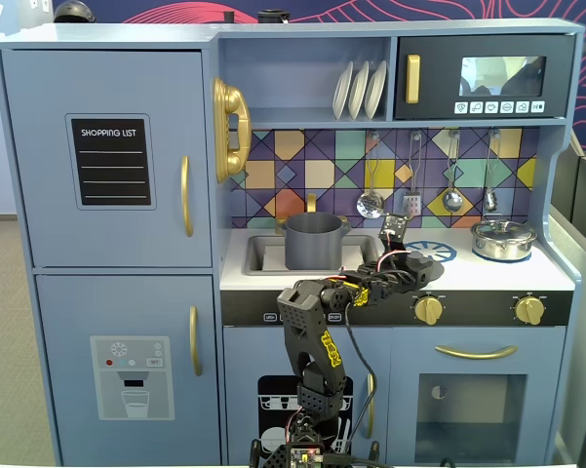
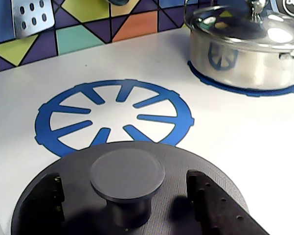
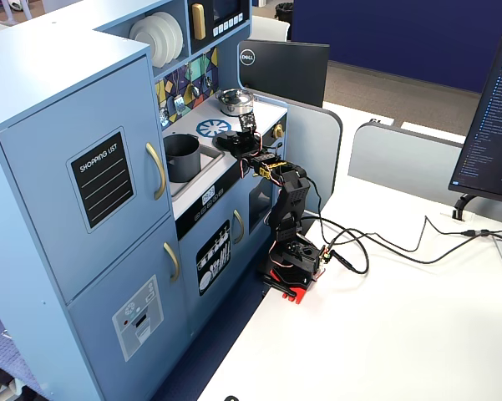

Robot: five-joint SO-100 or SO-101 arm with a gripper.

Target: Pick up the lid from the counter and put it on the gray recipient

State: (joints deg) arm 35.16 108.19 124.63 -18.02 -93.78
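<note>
The lid (image 2: 186, 164) is a flat dark gray disc with a round central knob (image 2: 127, 174). It lies on the white counter just in front of the blue burner print (image 2: 112, 115). My gripper (image 2: 124, 178) is over it, with one finger (image 2: 51, 193) left of the knob and the other (image 2: 208, 198) right of it; there are gaps on both sides, so it is open. In a fixed view the gripper (image 1: 412, 261) and the lid (image 1: 427, 265) sit right of the gray recipient (image 1: 314, 241), a tall dark gray pot that stands in the sink. It also shows in another fixed view (image 3: 181, 156).
A shiny steel pot with its own lid (image 2: 244, 46) stands on the back right burner, also seen in a fixed view (image 1: 503, 239). Utensils hang on the tiled wall (image 1: 410, 185) behind the counter. The sink rim (image 1: 242, 255) lies left of the lid.
</note>
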